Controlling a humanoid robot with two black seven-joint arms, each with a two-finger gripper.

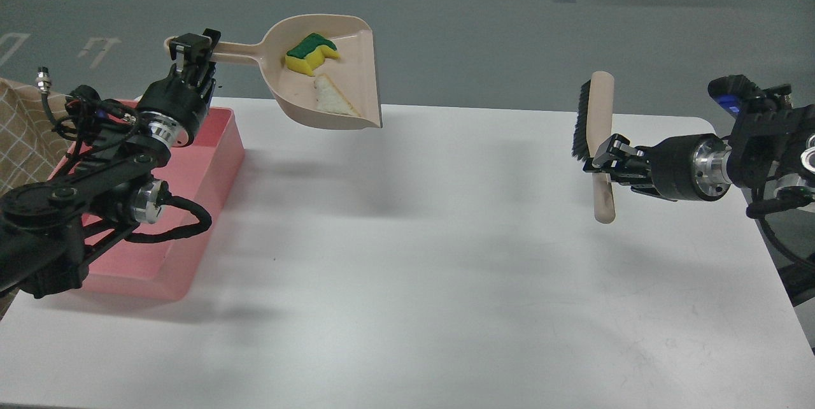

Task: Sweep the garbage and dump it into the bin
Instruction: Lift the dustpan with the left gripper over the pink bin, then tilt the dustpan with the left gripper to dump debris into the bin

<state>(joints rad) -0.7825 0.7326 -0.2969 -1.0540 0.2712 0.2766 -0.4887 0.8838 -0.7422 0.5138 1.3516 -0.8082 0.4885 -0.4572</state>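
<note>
Left claw (193, 52): closed around the end of the beige dustpan's handle, holding the pan up off the bench, above and just beyond the far right corner of the bin.
Dustpan (356, 65): raised in the air, handle pointing left toward the left claw, open mouth facing right; it looked tipped, with the pan's floor turned toward the viewer.
Sponge chunk (310, 54): lay inside the dustpan near its back wall, yellow body with a dark green face showing on top.
Bread slice (332, 98): lay inside the dustpan nearer the open lip, just beside the sponge chunk, a white triangle with brown crust along its edge.
Bin (216, 160): the pink tub sat at the left side of the bench, partly hidden under the left arm; what showed of the inside looked empty.
Right claw (602, 164): gripped the handle of the brush at about mid-length, holding it clear of the bench at the right side.
Brush (602, 116): held roughly upright, black bristles facing left, the handle's lower end hanging below the claw.
Bench (407, 256): white surface, with soft shadows under the dustpan and brush.
</note>
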